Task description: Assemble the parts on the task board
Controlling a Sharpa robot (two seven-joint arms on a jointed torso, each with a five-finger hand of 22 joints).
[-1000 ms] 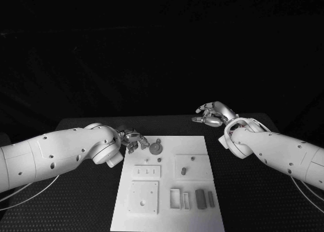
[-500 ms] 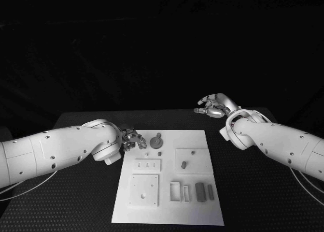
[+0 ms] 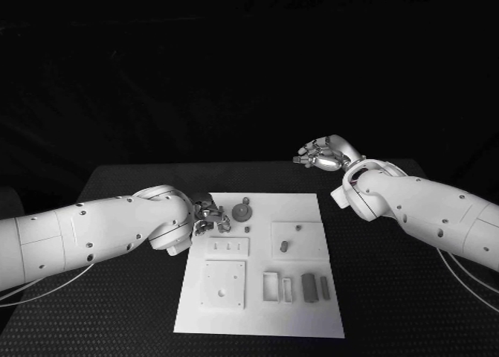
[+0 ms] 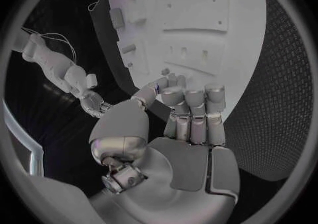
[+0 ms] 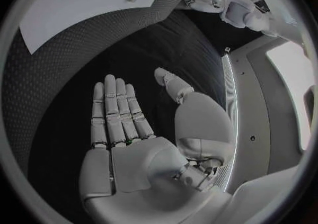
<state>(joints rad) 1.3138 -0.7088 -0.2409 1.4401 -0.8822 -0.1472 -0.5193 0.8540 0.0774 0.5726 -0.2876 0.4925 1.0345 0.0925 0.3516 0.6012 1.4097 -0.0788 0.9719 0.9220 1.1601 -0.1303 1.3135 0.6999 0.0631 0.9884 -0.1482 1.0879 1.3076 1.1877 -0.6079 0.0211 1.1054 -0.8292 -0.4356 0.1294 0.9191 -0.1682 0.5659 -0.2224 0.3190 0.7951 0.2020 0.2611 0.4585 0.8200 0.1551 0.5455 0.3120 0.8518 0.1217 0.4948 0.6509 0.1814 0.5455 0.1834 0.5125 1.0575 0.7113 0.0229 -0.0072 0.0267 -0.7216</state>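
Parts [image 3: 283,245] scattered across task board [image 3: 303,309], none blocked.

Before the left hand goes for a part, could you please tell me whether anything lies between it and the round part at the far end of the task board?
Nothing visible does. The left hand hovers at the task board's far left edge, its fingers closed on a small part, and the round part lies just beside it with only bare white board between. The right hand is raised well clear, beyond the board.

Black table [image 3: 120,297] (seemingly dimpled surface) with the white task board [image 3: 260,316] flat on it
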